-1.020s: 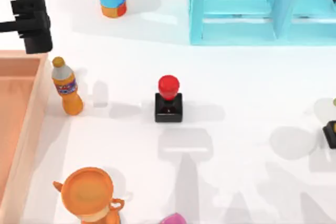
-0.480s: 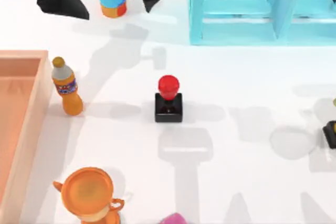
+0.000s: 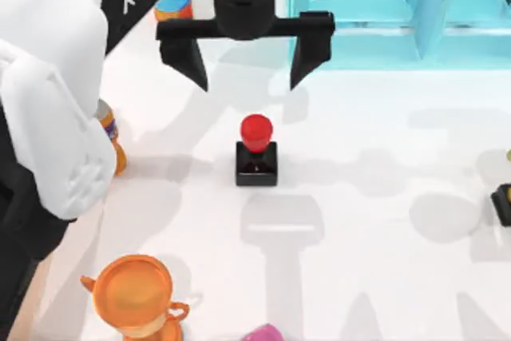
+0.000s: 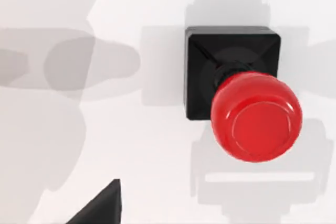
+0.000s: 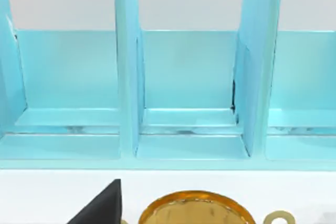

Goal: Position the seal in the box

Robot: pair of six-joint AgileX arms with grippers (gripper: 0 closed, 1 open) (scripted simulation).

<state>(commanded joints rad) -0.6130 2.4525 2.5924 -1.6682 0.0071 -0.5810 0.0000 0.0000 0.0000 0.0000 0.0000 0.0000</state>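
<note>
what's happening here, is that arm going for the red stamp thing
Yes, it looks that way. The left gripper hangs open over the table just behind the seal, its fingers spread wider than the red knob. The seal stands upright on the white table, untouched, with nothing gripped yet. The left arm covers the table's left side, where an orange bottle peeks out beside it. The right wrist view faces the cyan shelf unit.

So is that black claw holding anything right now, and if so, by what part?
Nothing is held. The left claw hangs open above the table, beyond the small stamp with its black square base and round red knob, not touching it.
</note>
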